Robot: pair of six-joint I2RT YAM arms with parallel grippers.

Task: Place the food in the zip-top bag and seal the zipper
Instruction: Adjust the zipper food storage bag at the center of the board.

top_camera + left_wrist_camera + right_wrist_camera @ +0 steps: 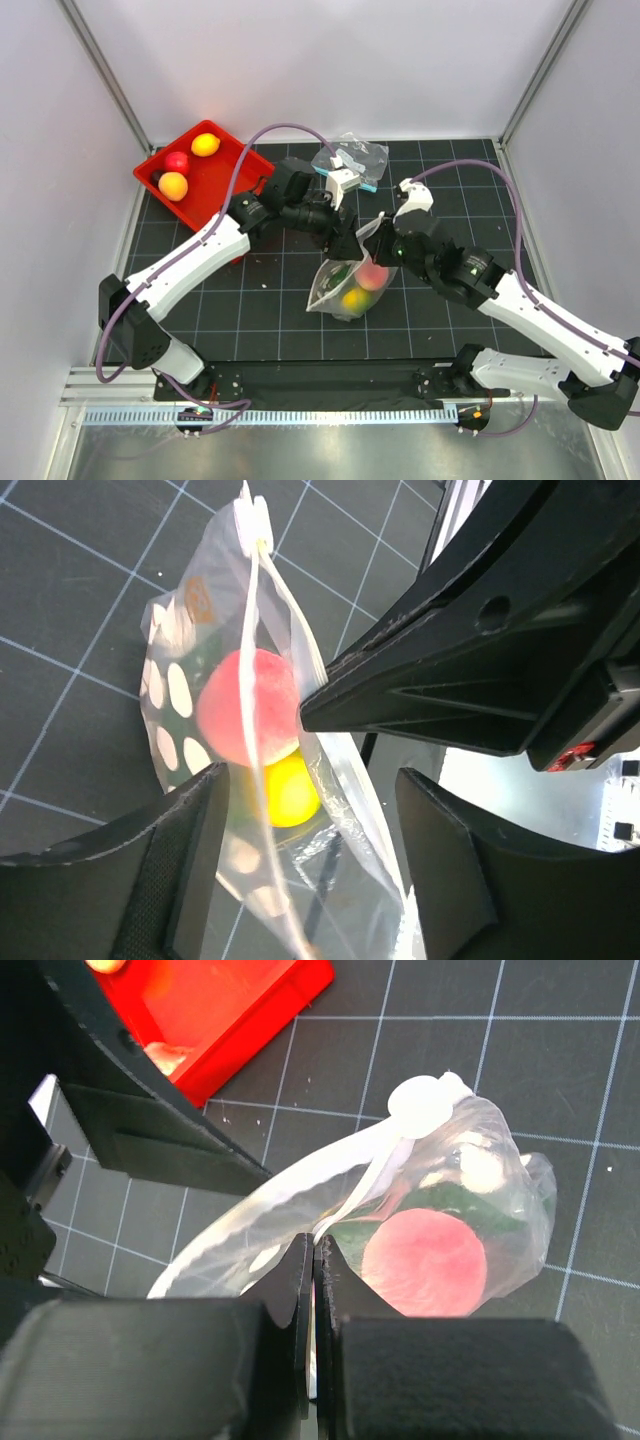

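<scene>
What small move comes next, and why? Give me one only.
Probably close the left gripper on the zipper: its open jaws straddle that strip, the right gripper pinches it further along, and a peach sits inside the zip-top bag.

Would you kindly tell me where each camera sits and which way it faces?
Top external: above and behind the arms, looking down; left arm and right arm show, meeting over the zip-top bag, red tray at far left.
Left wrist: on the left arm, looking down at the bag; its open left gripper frames the peach.
Right wrist: on the right arm, looking along the right gripper, shut on the bag's rim.
Shared: both wrist views show the peach inside the bag.
</scene>
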